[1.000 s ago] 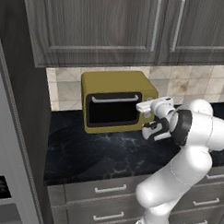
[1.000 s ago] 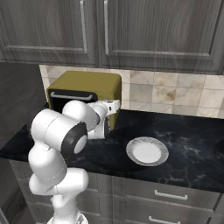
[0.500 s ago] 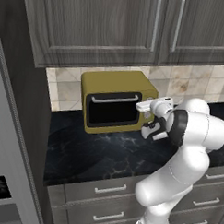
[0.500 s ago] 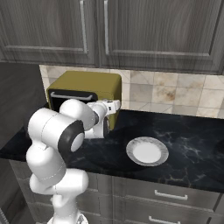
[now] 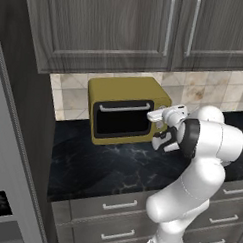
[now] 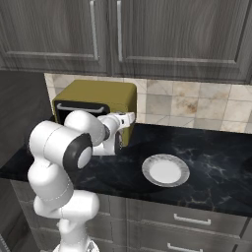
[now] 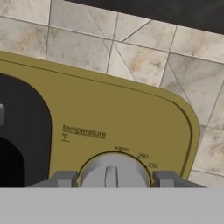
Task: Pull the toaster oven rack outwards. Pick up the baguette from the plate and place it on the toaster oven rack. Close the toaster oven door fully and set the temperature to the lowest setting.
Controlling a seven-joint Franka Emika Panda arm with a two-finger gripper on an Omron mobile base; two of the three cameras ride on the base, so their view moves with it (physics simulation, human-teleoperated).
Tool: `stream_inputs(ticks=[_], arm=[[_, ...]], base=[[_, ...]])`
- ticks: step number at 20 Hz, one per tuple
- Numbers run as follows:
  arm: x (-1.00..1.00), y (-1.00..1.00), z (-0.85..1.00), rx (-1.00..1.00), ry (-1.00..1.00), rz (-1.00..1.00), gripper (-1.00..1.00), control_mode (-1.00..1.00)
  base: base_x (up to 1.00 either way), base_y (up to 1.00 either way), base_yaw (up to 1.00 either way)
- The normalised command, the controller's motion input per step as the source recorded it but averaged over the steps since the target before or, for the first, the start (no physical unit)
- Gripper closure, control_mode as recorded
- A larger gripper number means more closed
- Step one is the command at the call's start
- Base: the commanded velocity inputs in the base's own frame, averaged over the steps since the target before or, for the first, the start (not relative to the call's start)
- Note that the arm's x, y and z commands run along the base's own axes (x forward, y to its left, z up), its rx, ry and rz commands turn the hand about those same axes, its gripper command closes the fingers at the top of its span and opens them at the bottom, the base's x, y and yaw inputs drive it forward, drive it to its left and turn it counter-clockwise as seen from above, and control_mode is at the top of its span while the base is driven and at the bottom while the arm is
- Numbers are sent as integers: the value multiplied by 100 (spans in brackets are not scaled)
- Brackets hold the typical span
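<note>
While the toaster oven (image 5: 124,116) sits at the back of the dark marbled counter (image 5: 106,168), against the tiled backsplash (image 5: 210,87) and under the grey wall cabinets (image 5: 122,28), its toaster oven door (image 5: 122,118) stands upright and shut, the silver bar handle (image 5: 124,108) running along its top edge. Nothing can be made out through the dark glass from either base camera, so the rack and the baguette may be inside, though that cannot be told. To the right of the door, the gripper (image 5: 162,130) is pressed up to the oven's right-hand panel, with the white arm bent behind it.

From the hand camera, the yellow front panel carries the word "temperature" above a round silver knob (image 7: 113,173). The knob's raised ridge points straight up in that view, and small numerals run around its upper right. The two grey fingertips (image 7: 62,179) stand one on each side of the knob, level with it and right at its edge. The jaws are partly closed around the knob; whether the pads actually press on it cannot be told.

Farther right on the counter, well apart from the oven, the plate (image 6: 165,170) lies flat with nothing on it, seen from the right base camera.
</note>
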Motion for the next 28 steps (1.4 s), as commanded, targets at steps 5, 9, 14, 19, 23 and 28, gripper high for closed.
stream_inputs(ticks=[5, 9, 14, 19, 23, 28], arm=[[42, 0, -19, -18, 24, 20, 100, -100], [28, 0, -13, -19, 23, 26, 100, -100], [31, 0, -11, -23, 22, 28, 100, -100], [24, 0, -11, -33, 13, 34, 100, -100], [12, 0, -15, -39, 0, 40, 100, -100], [9, 0, -25, -43, 0, 43, 100, -100]], base=[[0, 0, 0], [0, 0, 0], [0, 0, 0], [0, 0, 0], [0, 0, 0], [0, 0, 0]])
